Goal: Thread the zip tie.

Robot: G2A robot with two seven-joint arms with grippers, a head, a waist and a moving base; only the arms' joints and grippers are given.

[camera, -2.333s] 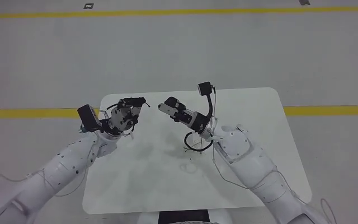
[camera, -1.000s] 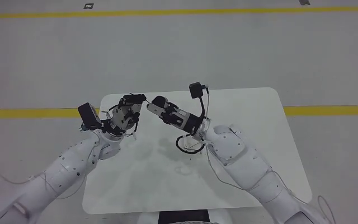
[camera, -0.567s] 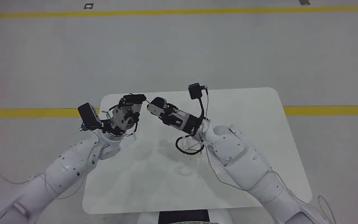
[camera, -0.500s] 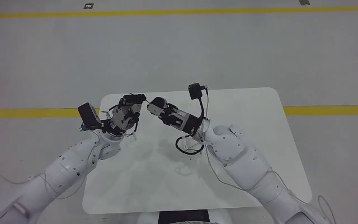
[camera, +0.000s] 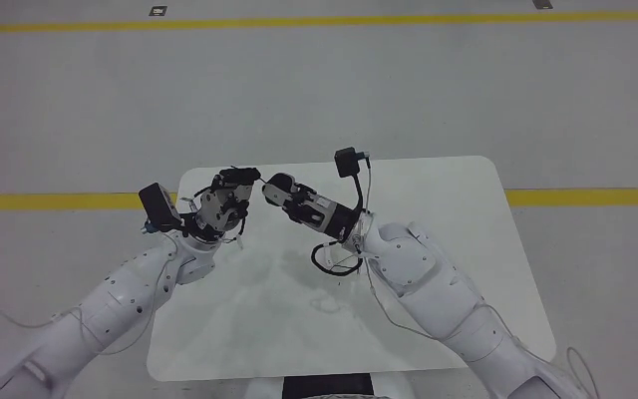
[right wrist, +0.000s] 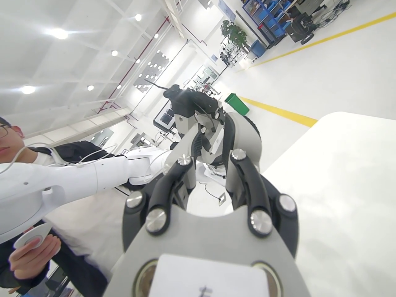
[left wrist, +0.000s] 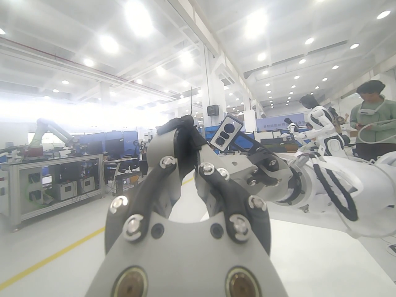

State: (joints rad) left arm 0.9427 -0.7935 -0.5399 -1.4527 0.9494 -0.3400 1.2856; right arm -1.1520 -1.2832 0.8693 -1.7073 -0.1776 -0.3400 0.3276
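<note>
1. Zip tie (left wrist: 191, 100) is poking up as a thin black strip out of the left gripper (left wrist: 185, 128) in the left wrist view. The black pads (left wrist: 181, 126) are pressing together around its lower part, so this tool is clamped on it. The strip is hanging in the air, with the white table (left wrist: 309, 248) lying lower down and off to one side. The other arm's wrist is crowding in just behind.

2. Over to the top view, where the left gripper and the right gripper (camera: 271, 188) are sitting nose to nose above the far left part of the table. Their tips are just beside each other, and I cannot tell whether they are touching. The zip tie is sitting at the left gripper's tip, too thin here to trace. As for the right gripper, apart or together, I cannot tell. A yellow floor line (camera: 558, 197) is running past behind the table.

3. In the right wrist view, the zip tie (right wrist: 154, 83) is jutting out as a dark spike from the black pads up ahead of the right gripper. The left arm's white forearm is coming in alongside, and the table's rounded corner is showing close by. A green bin (right wrist: 236, 103) is standing on the floor beyond it, next to the yellow line.
</note>
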